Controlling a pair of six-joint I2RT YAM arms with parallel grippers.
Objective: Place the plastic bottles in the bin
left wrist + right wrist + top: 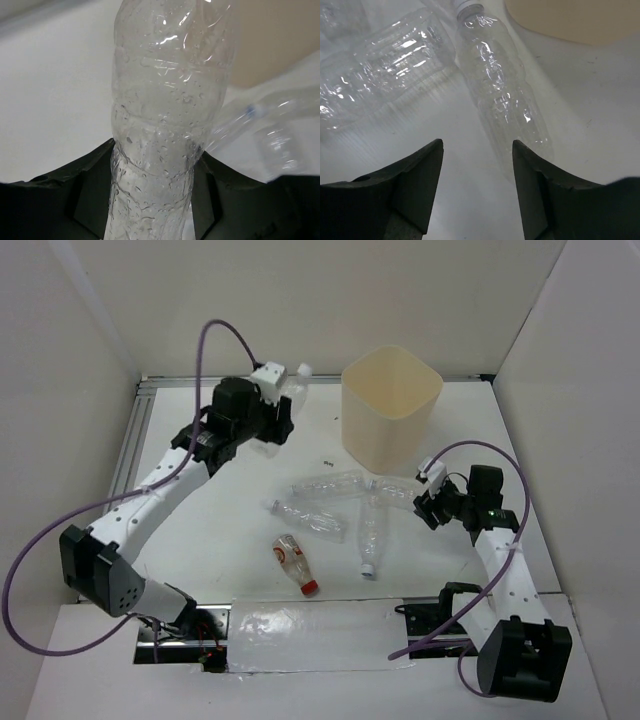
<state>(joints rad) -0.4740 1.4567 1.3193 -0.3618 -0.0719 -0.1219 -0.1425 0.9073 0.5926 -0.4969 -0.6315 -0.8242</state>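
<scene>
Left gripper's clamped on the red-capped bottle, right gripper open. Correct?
No. The left gripper is clamped on a clear bottle; the red-capped bottle lies on the table, per the top external view. The right gripper is open.

Robotics lab test cell: white bench (220, 525) boxed in by plain white panels (60, 370), aluminium framing (133, 430) along its left edge, two bolted-on robot arms (150, 490).

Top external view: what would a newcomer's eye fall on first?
The tall cream-beige plastic bin stands at the far centre. Clear crinkled plastic bottles lie scattered before it, one with a red cap nearest. The left jaws clamp another clear bottle left of the bin.
</scene>
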